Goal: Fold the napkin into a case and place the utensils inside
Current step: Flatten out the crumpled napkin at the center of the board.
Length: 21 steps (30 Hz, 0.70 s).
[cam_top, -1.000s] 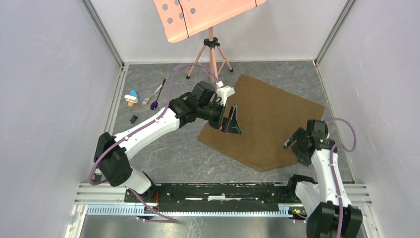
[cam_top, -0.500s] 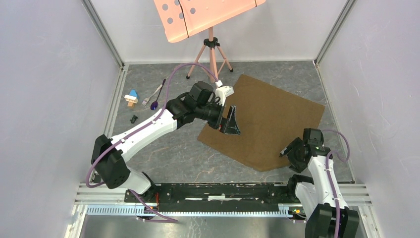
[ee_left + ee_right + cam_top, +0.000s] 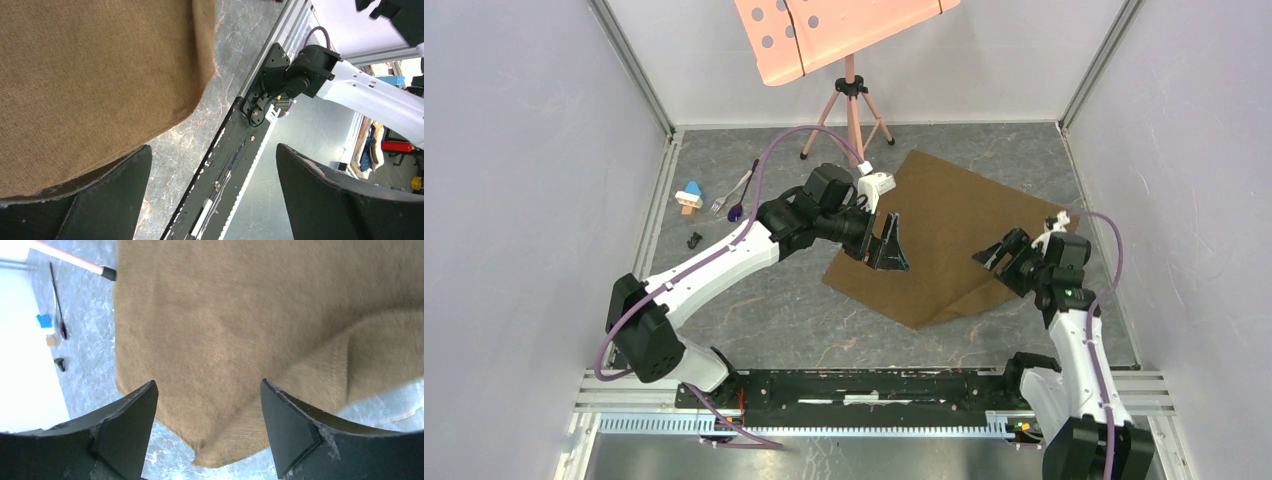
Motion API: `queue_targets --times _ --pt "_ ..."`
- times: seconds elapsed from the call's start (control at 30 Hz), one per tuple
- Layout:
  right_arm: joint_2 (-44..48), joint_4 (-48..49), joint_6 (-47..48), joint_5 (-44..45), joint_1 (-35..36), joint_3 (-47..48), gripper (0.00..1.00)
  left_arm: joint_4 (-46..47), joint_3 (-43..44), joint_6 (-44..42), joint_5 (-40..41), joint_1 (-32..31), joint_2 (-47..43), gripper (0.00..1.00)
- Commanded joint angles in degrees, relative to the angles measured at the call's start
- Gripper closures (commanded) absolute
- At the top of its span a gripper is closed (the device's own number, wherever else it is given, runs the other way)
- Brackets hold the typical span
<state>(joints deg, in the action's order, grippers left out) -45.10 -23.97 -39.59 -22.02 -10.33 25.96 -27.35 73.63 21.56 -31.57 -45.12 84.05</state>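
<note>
The olive-brown napkin lies spread on the grey table, its near right corner folded over onto itself. My left gripper is open and empty at the napkin's left corner; in the left wrist view one finger lies by the cloth's edge. My right gripper is open and empty above the napkin's right part; the right wrist view shows the cloth and the folded flap. The fork and the purple spoon lie at the far left.
A pink music stand on a tripod stands at the back. A blue, white and tan toy block and a small black piece lie near the left wall. A black rail runs along the near edge.
My right gripper has moved from the napkin's near right corner up and inward over the cloth. That corner is now folded over. The left arm has barely moved.
</note>
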Motion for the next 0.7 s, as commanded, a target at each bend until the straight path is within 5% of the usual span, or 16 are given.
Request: queue_targets --times 0.0,0.1,0.2,0.67 --pt "-8.6 -0.3 13.8 -6.4 0.5 10.0 0.19 1.3 -0.2 -2.2 -0.4 0.0 -2.3 0.00" --pt "-11.4 -17.3 21.4 2.1 0.9 17.3 0.17 0.6 0.1 -2.9 0.2 0.0 -2.4 0.00" --pt "-9.4 -23.9 20.9 8.2 0.9 17.7 0.17 0.5 0.1 -3.0 0.3 0.1 -2.7 0.00" --pt "-12.4 -7.3 23.8 11.3 -0.8 6.3 0.10 0.0 0.0 -4.2 1.2 0.1 -3.0 0.00"
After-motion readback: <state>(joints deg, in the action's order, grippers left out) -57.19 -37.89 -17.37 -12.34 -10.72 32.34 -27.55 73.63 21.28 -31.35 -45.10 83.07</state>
